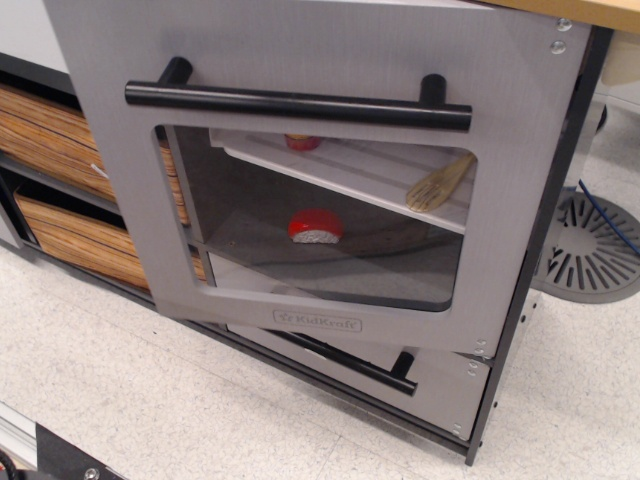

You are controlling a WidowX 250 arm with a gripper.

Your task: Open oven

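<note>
Speckled floor [150,400], oven [300,190] door swung ajar, gripper out of frame, state unknowable

Silver-grey oven [300,200] — door ajar, swung outward at left.

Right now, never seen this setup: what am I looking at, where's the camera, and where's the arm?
There is a single view, looking down at an angle on the front of a toy kitchen unit standing on a speckled floor. No robot arm or fingers appear in it, so nothing can be said about what they hold.

The big silver-grey panel is the oven door, with a long black bar handle and a clear window. It hinges on the right and stands partly open. Through the window you see a white shelf carrying a wooden fork, plus a red toy item on the oven floor.

Below is a smaller grey drawer; to the left, wood-grain drawers.
</note>
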